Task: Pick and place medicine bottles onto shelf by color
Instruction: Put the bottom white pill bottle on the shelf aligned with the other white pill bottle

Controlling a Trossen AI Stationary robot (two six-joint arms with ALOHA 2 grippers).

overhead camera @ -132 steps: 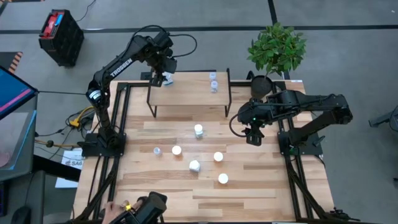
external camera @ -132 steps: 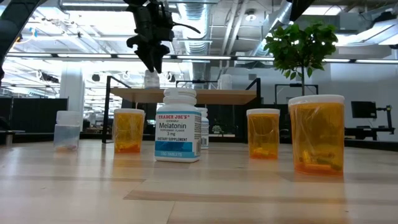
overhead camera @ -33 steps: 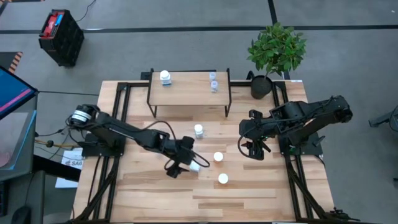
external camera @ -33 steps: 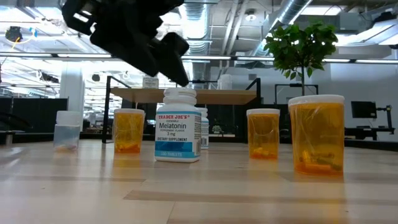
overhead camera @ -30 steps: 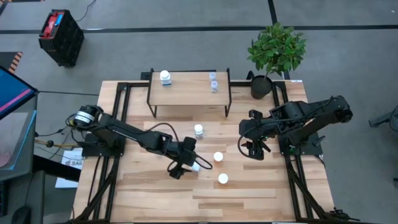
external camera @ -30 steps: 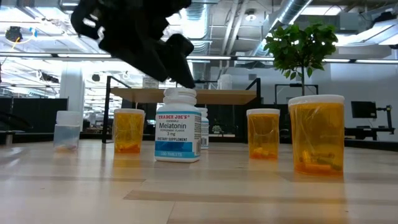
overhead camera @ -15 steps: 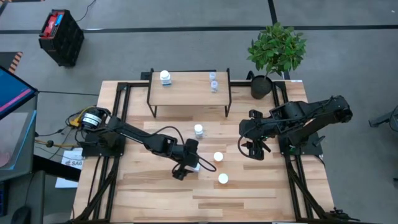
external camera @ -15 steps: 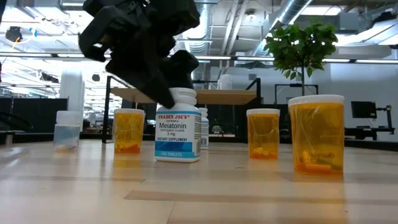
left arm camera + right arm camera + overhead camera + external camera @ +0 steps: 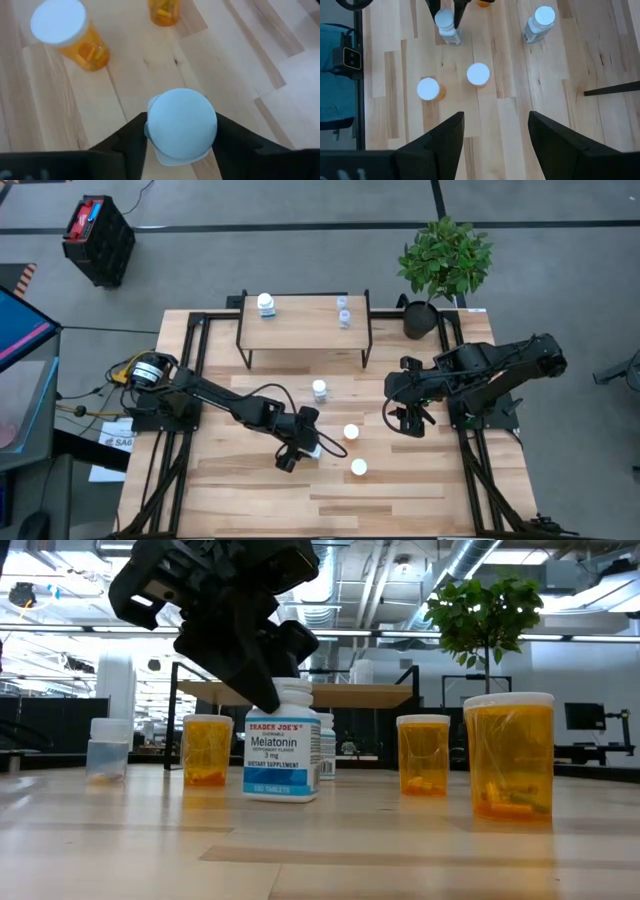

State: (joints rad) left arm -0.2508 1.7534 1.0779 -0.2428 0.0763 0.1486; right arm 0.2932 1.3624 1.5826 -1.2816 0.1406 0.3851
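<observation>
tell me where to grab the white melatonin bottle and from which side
Grip the white melatonin bottle just under its cap, coming from above. It stands upright on the table, so its round top is open to a two-finger pinch across the cap. The left tool already straddles it there, a finger on either side; the orange bottles stand apart from it.

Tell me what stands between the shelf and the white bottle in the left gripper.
In the high view, one white bottle stands between the shelf and the gripped Melatonin bottle.
</observation>
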